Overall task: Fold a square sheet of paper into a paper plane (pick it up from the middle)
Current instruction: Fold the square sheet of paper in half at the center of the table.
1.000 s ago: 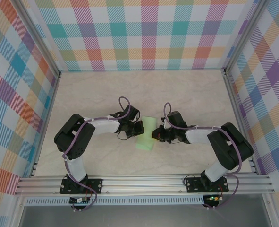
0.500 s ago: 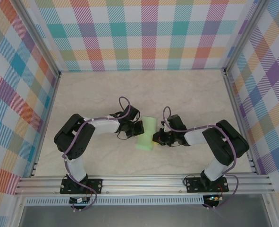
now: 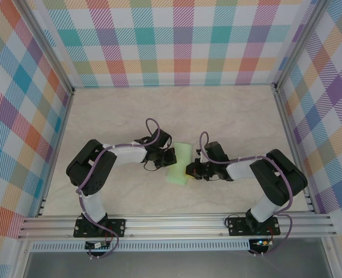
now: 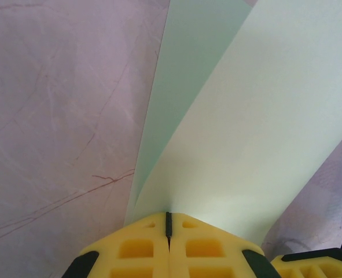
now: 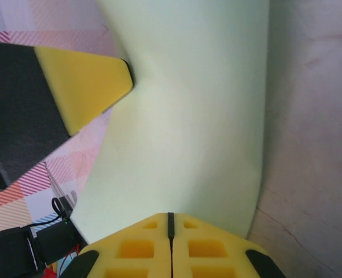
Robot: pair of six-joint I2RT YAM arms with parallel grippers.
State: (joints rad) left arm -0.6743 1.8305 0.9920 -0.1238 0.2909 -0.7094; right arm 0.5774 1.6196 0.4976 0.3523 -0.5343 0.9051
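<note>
Top view: the square sheet of paper [image 3: 180, 164] is in the mid-near part of the table [image 3: 234, 116], between the two grippers. It appears as a narrow pale-green strip running far-right to near-left. The left gripper [image 3: 171, 157] meets the strip's left long edge towards the far end. The right gripper [image 3: 189, 171] meets the right long edge towards the near end. The wrists face each other across the paper.

Left wrist view: the left gripper's yellow pads [image 4: 137, 249] are pressed together with only a thin seam between them. The paper comes out of that seam and fans away from it. Two layers are visible, a darker green one behind a paler one, parting close to the pads. The jaws are closed, pinching the paper.

Right wrist view: the right gripper's pads [image 5: 137, 250] are likewise closed on the paper's edge, and the sheet rises bowed from the seam. The left gripper's yellow fingertip touches the sheet's opposite edge.

Whether the paper touches the table: cannot tell.
</note>
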